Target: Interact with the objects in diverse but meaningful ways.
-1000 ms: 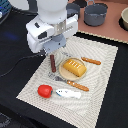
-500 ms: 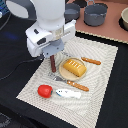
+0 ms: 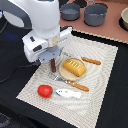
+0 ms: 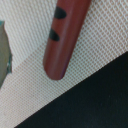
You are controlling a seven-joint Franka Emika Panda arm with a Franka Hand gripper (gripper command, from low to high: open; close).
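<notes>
While the gripper (image 3: pixel 52 62) hovers open above the sausage stick (image 3: pixel 53 65) lying beside the bread slab (image 3: pixel 74 67), placement appears pending; tomato (image 3: pixel 45 90) untouched.

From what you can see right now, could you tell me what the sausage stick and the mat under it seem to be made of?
The sausage stick looks like smooth moulded plastic: even red-brown colour, soft sheen, rounded end, and dark grill marks. The mat looks like woven fabric or mesh: the wrist view shows a fine regular weave, matte and beige.
</notes>
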